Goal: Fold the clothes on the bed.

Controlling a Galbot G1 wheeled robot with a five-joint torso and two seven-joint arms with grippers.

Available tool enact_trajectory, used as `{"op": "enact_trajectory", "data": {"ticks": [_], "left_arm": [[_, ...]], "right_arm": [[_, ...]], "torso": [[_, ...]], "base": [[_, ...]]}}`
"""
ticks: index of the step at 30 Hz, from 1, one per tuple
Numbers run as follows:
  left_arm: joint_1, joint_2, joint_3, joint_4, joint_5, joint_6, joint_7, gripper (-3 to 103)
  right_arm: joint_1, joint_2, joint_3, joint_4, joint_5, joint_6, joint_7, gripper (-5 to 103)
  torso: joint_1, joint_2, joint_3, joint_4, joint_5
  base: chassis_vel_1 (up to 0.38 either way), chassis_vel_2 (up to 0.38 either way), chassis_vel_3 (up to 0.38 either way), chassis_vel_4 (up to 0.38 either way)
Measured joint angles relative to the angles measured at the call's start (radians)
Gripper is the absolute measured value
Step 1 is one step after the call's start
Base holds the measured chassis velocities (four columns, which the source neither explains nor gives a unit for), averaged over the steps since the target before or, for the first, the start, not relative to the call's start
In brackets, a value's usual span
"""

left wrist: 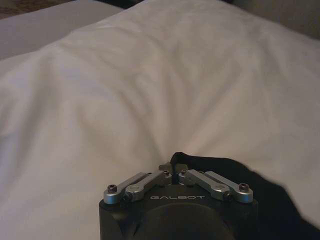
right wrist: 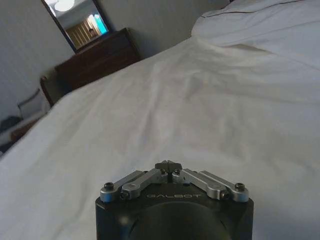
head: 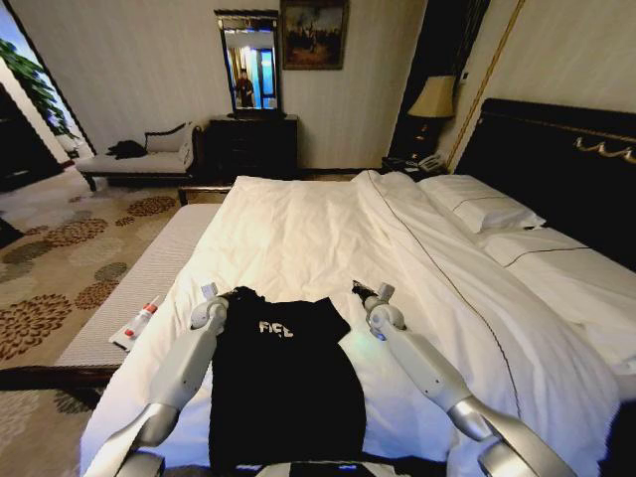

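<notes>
on the near edge of the bed point(head: 328, 229), one black t-shirt point(head: 283, 388) is lying with its long axis running near to far, its lettered chest toward the far end. two grippers are flanking it: the left gripper point(left wrist: 172, 169) is pinching the shirt's far left corner, and the right gripper point(right wrist: 168, 166) is moving pressed together above the white duvet point(right wrist: 200, 110), just right of the shirt.

From my feed it's a hotel-type room: patterned carpet point(head: 70, 253), a dark dresser point(head: 252, 146) under a mirror point(head: 248, 65). Pale chaise point(head: 139, 159) far left, lamp point(head: 433, 99) glowing by the headboard.
</notes>
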Motion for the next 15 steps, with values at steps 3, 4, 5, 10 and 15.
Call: {"op": "enact_trajectory", "data": {"ticks": [3,4,5,10,15], "left_arm": [[0.046,0.021,-0.025,-0.032,0.001,0.013,-0.01,1],[0.072,0.031,-0.037,-0.044,0.001,0.014,-0.015,1],[0.095,0.039,-0.05,-0.048,0.003,0.012,-0.021,1],[0.136,0.044,-0.08,-0.067,0.0,-0.008,-0.037,4],[0.162,0.048,-0.097,-0.12,-0.014,-0.009,-0.049,26]], "right_arm": [[-0.046,-0.013,0.014,0.067,0.038,-0.003,0.011,0],[-0.069,-0.016,0.018,0.107,0.054,-0.008,0.017,0],[-0.088,-0.014,0.016,0.139,0.066,-0.014,0.022,5],[-0.091,0.021,-0.029,0.177,0.066,-0.028,0.034,21],[-0.041,0.034,-0.095,0.168,0.055,-0.042,0.035,43]], "torso": [[0.0,0.0,0.0,-0.0003,0.0002],[0.0,0.0,0.0,-0.0003,0.0002],[-0.001,0.0,0.0,-0.0003,0.0002],[-0.001,0.0,0.0,-0.0001,0.0003],[0.0,0.0,0.0,0.0008,-0.0001]], "base": [[0.0,0.0,0.0,0.0],[0.0,0.0,0.0,0.0],[0.0,0.0,0.0,0.0],[0.0,0.0,0.0,0.0],[0.0,0.0,0.0,0.0]]}}
